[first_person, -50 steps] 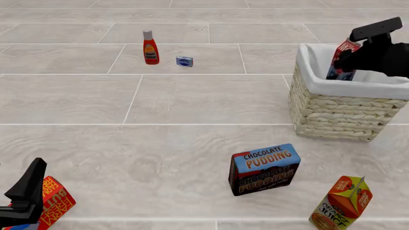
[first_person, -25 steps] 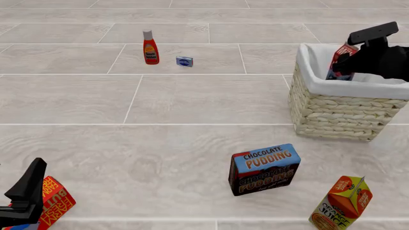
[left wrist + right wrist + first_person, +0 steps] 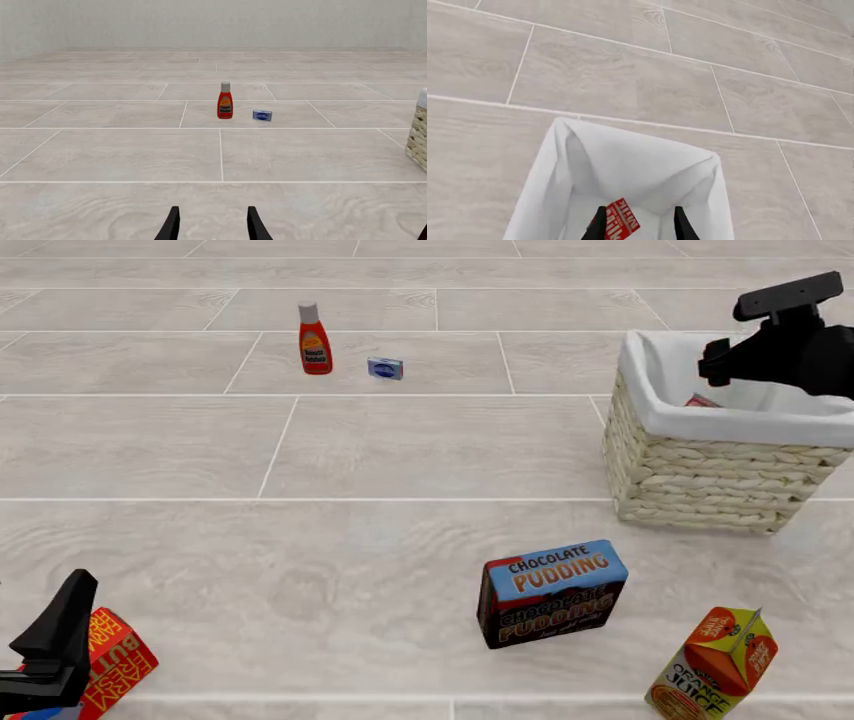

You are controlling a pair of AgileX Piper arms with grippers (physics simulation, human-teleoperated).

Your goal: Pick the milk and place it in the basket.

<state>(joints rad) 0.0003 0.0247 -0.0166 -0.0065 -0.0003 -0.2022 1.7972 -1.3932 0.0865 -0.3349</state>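
The milk (image 3: 699, 400) lies down inside the basket (image 3: 694, 475); in the front view only a red sliver of it shows above the white liner. The right wrist view shows the milk's red-and-white top (image 3: 622, 226) on the liner floor of the basket (image 3: 627, 165), below the fingers. My right gripper (image 3: 717, 362) hangs open over the basket's far side, apart from the carton. My left gripper (image 3: 74, 600) stands open at the near left with nothing between its fingers (image 3: 172, 227).
A red bottle (image 3: 314, 340) and a small blue packet (image 3: 386, 368) stand at the far left. A chocolate pudding box (image 3: 554, 590) and an orange juice carton (image 3: 714, 665) sit near the front right. A red butter box (image 3: 114, 665) is beside my left gripper.
The right gripper has let go of the milk, which dropped from upright between the fingers down into the basket. The gripper rose slightly. The left arm has not moved.
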